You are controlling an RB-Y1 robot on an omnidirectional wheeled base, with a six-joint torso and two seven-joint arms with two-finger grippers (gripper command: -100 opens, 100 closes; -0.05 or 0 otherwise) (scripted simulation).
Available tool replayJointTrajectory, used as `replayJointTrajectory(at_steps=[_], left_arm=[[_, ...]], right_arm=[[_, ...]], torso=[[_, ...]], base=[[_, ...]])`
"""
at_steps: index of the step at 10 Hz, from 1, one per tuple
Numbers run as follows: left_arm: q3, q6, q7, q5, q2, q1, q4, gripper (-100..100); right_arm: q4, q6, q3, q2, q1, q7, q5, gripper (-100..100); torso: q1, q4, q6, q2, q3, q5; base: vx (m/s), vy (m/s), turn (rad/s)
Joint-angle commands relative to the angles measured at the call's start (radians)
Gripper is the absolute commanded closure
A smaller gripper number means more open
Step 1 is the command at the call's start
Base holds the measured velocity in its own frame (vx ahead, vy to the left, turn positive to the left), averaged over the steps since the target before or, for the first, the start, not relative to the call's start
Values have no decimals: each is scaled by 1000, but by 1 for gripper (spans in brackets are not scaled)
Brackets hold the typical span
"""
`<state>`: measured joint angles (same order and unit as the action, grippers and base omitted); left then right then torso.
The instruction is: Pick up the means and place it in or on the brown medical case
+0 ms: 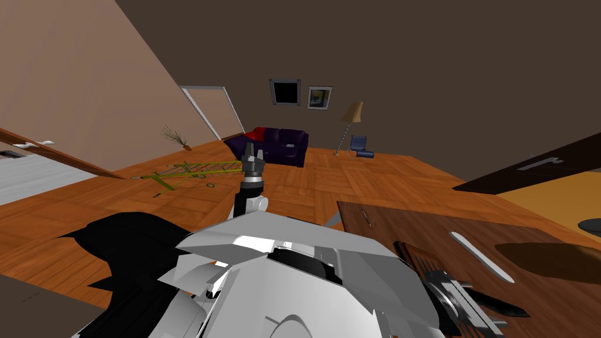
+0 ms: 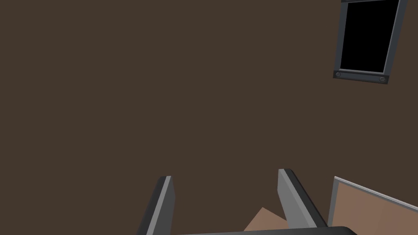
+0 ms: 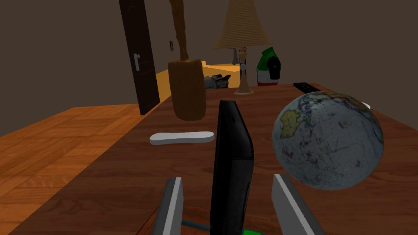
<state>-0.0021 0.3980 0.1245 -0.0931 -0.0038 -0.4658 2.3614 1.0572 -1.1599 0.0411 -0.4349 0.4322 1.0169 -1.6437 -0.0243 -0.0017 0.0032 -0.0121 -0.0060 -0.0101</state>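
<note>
Your right tool [image 3: 227, 178] is hanging open low over the brown wooden surface [image 3: 122, 171]. Its two fingers are flanking a black flat slab [image 3: 230, 151] without pressing it, and a gap is showing on each side. The slab, the thing your tool is at, is stretching away from the tool between the fingers. You cannot tell how it is resting on the surface.

A globe [image 3: 328, 140] is sitting just beside the slab, outside one finger and apart from it. Outside the other finger, a white flat oblong piece [image 3: 181, 137] is lying on the surface. Beyond that piece the brown case [image 3: 187, 89] is standing upright near the surface's edge, well apart from the slab, with a brown strap rising from its top. Farther back a lamp [image 3: 243, 36] with a tan shade is standing on the surface. A dark door [image 3: 138, 57] is standing past the surface's edge, over the wooden floor [image 3: 49, 138].

In the head view the surface is lying across the lower right of the frame. Your left tool [image 1: 251, 154] is hanging in the middle of the frame above the floor, well apart from the surface. Its fingers are spread open and holding nothing.
</note>
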Motion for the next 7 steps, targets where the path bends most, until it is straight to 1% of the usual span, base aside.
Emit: replayJointTrajectory(at_steps=[1,4,5,6,7], left_arm=[[0,0,0,0,0,0,0,0],[0,0,0,0,0,0,0,0],[0,0,0,0,0,0,0,0],[0,0,0,0,0,0,0,0],[0,0,0,0,0,0,0,0]], right_arm=[[0,0,0,0,0,0,0,-100],[0,0,0,0,0,0,0,-100],[0,0,0,0,0,0,0,0],[26,29,20,-40,12,-16,-30,-100],[39,44,30,-60,17,-24,-44,-100]], torso=[[0,0,0,0,0,0],[2,-1,0,-3,-2,0],[2,-1,0,-3,-2,1],[2,-1,-1,-4,-2,0],[5,-1,-1,-4,-2,1]], base=[[-8,-5,1],[0,0,0],[0,0,0],[-10,64,-51],[-11,127,-60]])
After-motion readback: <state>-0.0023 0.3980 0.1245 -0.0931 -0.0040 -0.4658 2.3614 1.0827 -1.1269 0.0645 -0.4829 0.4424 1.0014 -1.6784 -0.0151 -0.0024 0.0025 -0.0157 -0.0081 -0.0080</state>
